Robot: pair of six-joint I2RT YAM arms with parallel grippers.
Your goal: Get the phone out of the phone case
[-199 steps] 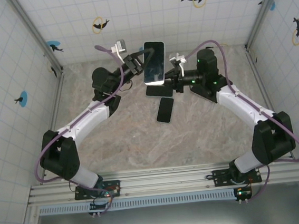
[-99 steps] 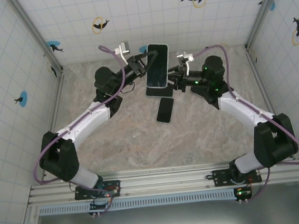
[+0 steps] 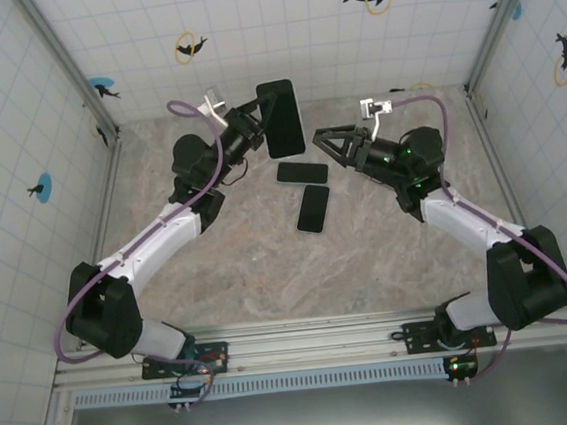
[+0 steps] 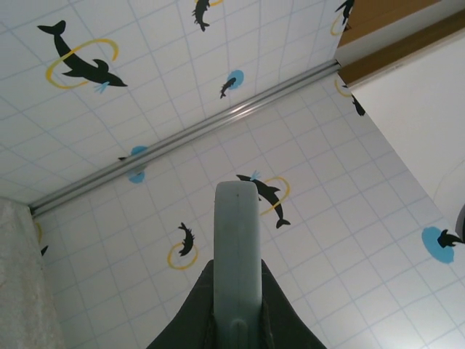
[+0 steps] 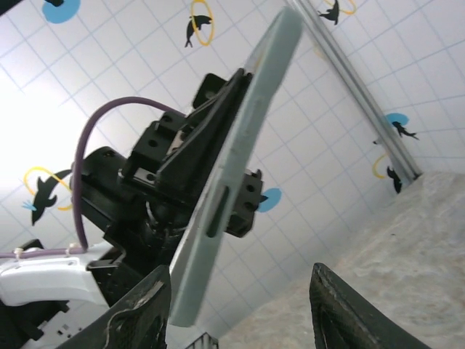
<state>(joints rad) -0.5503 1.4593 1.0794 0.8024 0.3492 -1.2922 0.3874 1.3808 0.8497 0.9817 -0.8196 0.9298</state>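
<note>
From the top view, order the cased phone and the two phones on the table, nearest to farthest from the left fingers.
1. Cased phone: held in the left fingers.
2. Rear table phone: lying crosswise, to their right.
3. Front table phone: nearer the arm bases.

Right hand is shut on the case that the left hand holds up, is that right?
No. The right hand is open and apart from the case; the left hand does hold it up, shut on it. The top view shows this.
</note>
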